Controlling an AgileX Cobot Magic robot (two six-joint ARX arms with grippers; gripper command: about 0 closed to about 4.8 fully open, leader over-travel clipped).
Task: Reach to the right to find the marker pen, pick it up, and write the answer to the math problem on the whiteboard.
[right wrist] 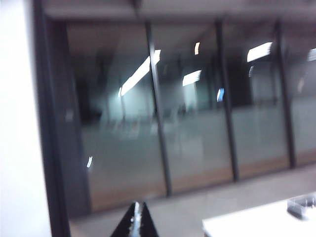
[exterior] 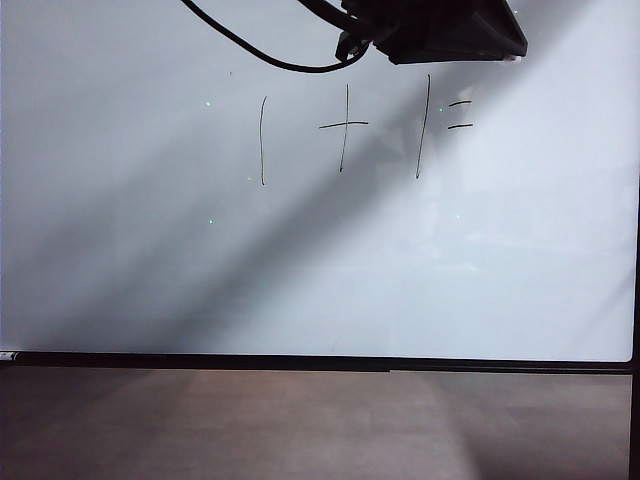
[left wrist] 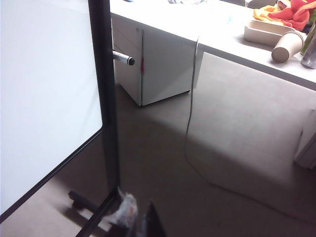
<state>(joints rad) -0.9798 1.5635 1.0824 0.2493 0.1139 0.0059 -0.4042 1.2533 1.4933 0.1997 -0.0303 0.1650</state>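
Black left gripper (left wrist: 148, 219) and right gripper (right wrist: 138, 219) (cropped, closed).

White desk (left wrist: 256, 54), glass partition (right wrist: 197, 123)

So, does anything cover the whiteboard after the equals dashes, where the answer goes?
Nothing visible: the whiteboard right of the math problem is bare, the black device hangs above. The left claw is beside the board's frame, right claw faces away.

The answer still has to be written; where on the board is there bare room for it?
The large white whiteboard is bare right of the two equals dashes and below the handwritten one plus one. The top is crowded by a black device and cable.
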